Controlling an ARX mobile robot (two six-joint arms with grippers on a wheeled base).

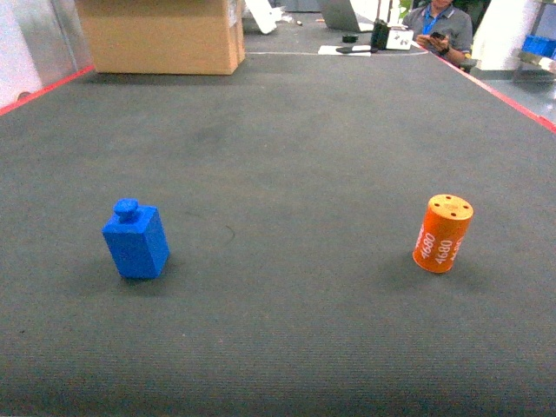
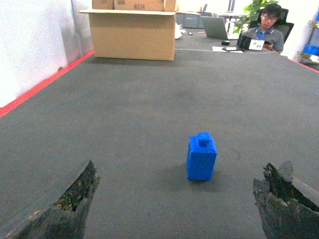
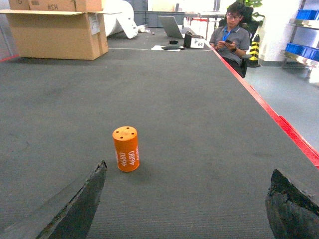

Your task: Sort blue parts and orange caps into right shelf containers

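Two small pieces stand well apart on the dark grey ribbed surface [image 1: 287, 156] in the head view, a bright-blue blocky plastic part [image 1: 135, 240] left and an orange plastic cylinder cap [image 1: 442, 233] right; the left wrist view shows the left pincer [image 2: 182, 199] released before the part [image 2: 201, 156], and the right wrist view shows the right pincer [image 3: 184, 199] released, the cap [image 3: 126, 148] ahead.

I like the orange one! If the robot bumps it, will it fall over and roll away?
Probably, yes. The orange cap stands upright and is taller than it is wide, so a bump could tip it. Its round sides would likely let it roll, though the ribbed grey mat may slow it.
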